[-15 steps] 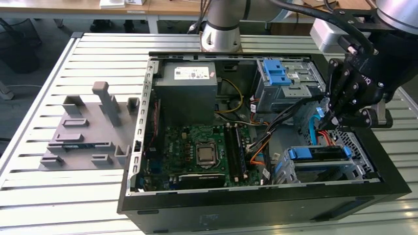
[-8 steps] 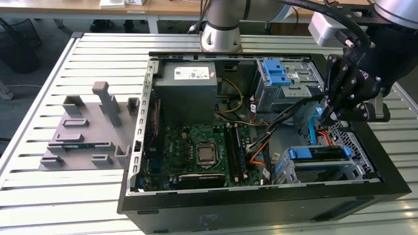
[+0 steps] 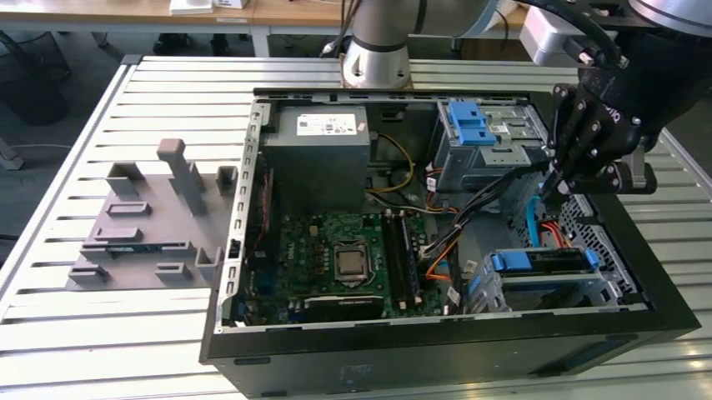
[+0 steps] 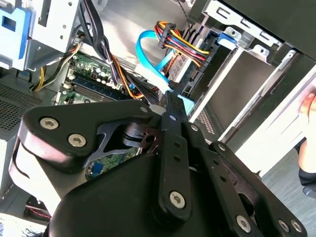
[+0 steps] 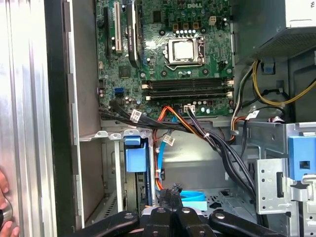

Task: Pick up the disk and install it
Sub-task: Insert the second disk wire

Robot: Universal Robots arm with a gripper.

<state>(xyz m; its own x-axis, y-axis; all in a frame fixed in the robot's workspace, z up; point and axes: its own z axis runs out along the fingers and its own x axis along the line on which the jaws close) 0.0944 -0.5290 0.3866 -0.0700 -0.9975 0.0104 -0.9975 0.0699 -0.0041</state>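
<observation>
My pincer (image 3: pixel 553 185) hangs inside the open computer case (image 3: pixel 445 350), above the disk (image 3: pixel 542 261) seated in its bay (blue rails showing). It is closed.

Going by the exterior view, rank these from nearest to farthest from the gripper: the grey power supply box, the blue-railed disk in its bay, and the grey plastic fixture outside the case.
1. The disk, in its bay just below the gripper.
2. The power supply box, in the case toward the exterior view's left.
3. The grey plastic fixture, on the table outside the case, farthest left.
</observation>
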